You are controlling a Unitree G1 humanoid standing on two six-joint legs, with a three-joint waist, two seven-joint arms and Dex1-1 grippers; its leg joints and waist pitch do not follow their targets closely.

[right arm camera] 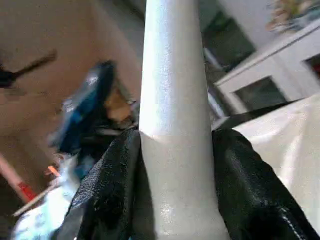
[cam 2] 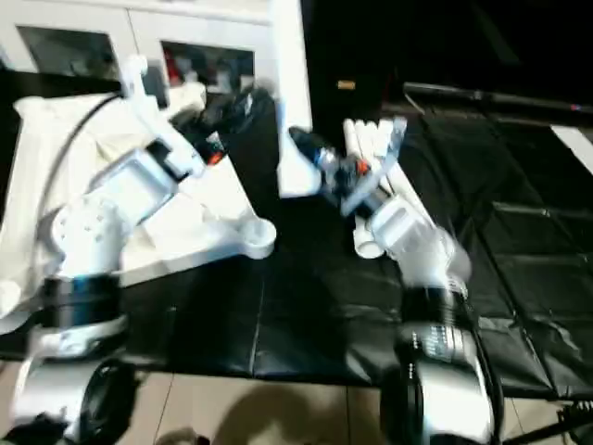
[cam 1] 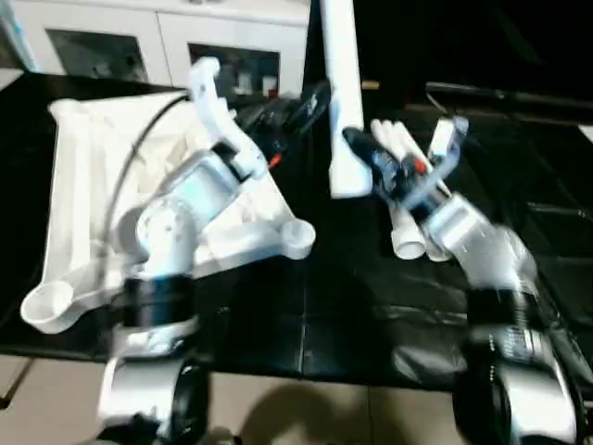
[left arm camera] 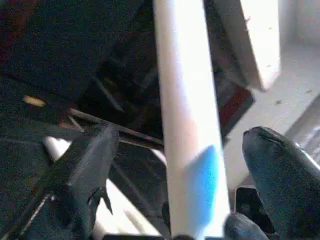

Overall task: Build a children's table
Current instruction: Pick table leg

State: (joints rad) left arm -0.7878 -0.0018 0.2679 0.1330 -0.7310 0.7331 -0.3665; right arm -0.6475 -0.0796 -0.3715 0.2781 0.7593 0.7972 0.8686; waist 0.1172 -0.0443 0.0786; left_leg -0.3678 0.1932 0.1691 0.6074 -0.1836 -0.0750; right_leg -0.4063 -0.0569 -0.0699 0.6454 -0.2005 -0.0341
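The white tabletop point(cam 1: 83, 167) lies ribbed side up at the left, a round corner socket point(cam 1: 296, 236) at its near right corner. One white leg point(cam 1: 340, 102) stands nearly upright at the middle. My right gripper point(cam 1: 366, 148) is shut on its lower part, with the black fingers point(right arm camera: 107, 190) pressed against both sides of the leg point(right arm camera: 175, 100). My left gripper point(cam 1: 310, 104) reaches over the tabletop to the same leg point(left arm camera: 187, 125). Its fingers point(left arm camera: 87, 170) stand open on either side of the tube, with gaps showing.
Several more white legs point(cam 1: 408, 227) lie bundled under my right forearm. Everything rests on a black mat point(cam 1: 306, 315) whose front edge meets tiled floor. A white cabinet with glass doors point(cam 1: 139, 46) stands behind.
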